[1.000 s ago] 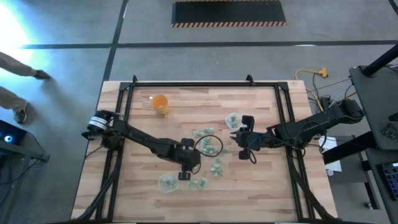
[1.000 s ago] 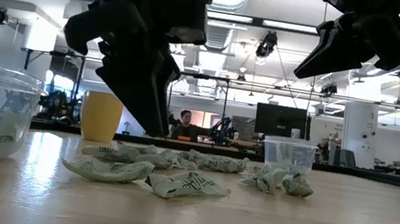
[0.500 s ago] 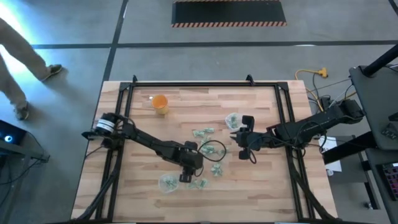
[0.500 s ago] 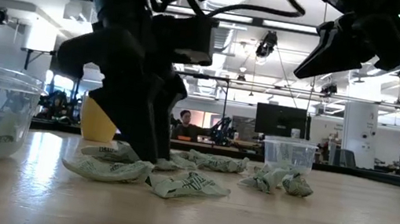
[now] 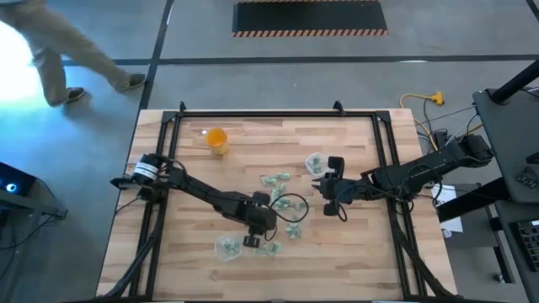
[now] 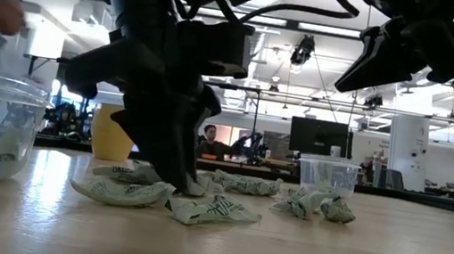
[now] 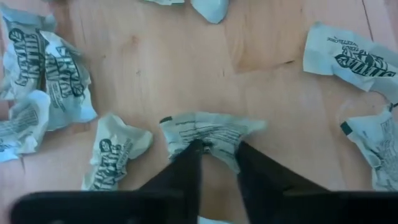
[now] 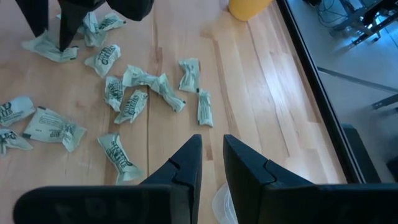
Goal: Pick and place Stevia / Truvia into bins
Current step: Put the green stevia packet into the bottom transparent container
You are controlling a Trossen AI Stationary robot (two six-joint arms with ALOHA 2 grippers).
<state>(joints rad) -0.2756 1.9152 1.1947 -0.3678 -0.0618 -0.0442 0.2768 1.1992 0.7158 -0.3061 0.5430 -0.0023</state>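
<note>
The left hand [image 7: 216, 149] has dropped from its raised position of a second ago onto the loose sachets near the middle of the tabletop [image 5: 354, 252], and its fingers have drawn in around one crumpled Stevia sachet [image 7: 208, 129] — the tips pinch its near edge while it lies on the wood. In the low view the same hand [image 6: 174, 169] now reaches down into the pile, where before it hung clear above it. The right hand [image 5: 324, 187] has not moved: it hovers above the tabletop just beside the far clear cup [image 5: 316, 162], fingers close together with a narrow gap and nothing between them.

The rest of the sachets [image 5: 292, 227] lie scattered around the middle; the near clear cup [image 5: 227, 247], already holding a few, stands toward the near edge. An orange cup [image 5: 217, 140] sits well apart near the far left corner. A person [image 5: 59, 50] has walked further along the floor past that corner. The near right corner — bare wood — leaves open room.
</note>
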